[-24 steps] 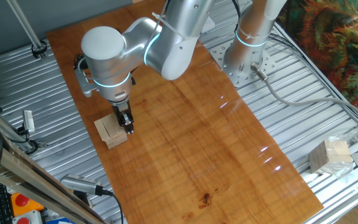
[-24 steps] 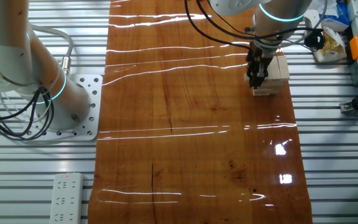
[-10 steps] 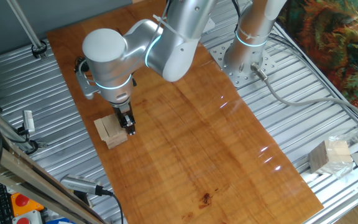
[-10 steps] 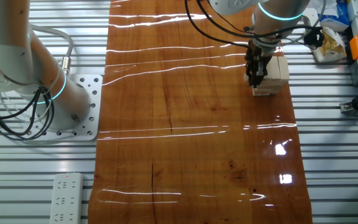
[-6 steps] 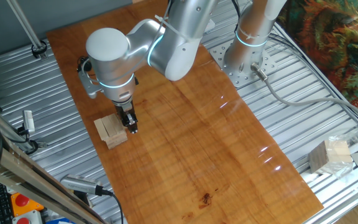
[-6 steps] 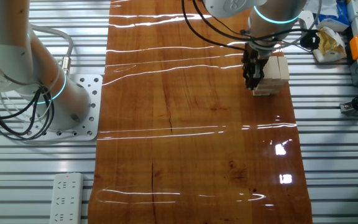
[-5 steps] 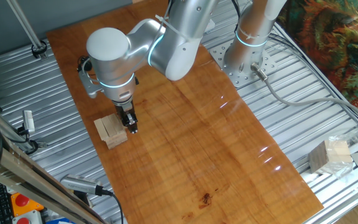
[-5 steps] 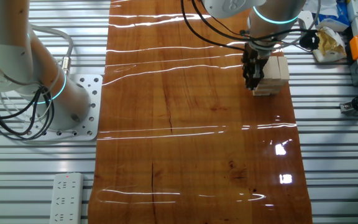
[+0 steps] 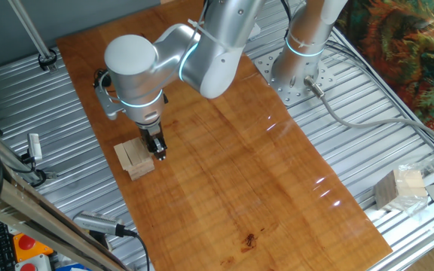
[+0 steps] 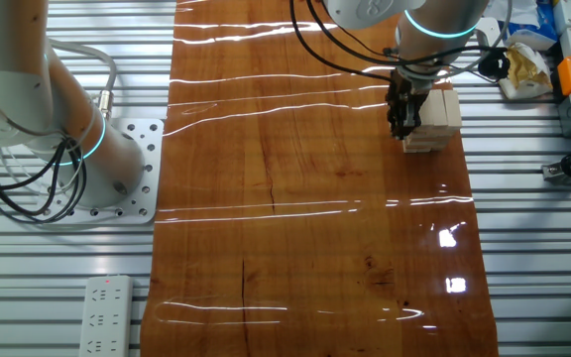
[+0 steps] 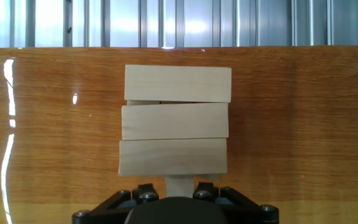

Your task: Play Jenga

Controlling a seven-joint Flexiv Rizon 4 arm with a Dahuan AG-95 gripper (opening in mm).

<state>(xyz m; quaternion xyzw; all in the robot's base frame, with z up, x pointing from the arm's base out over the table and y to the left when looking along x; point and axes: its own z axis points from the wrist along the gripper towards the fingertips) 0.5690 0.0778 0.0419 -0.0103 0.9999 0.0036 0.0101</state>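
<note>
Wooden Jenga (image 11: 176, 128) | lowest block (image 11: 179, 186) half-hidden | jaws' state unclear

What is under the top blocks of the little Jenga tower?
In the hand view, three long blocks lie across the top of the Jenga tower. One block end sticks out below them, at the gripper. The rest underneath is covered.
</note>
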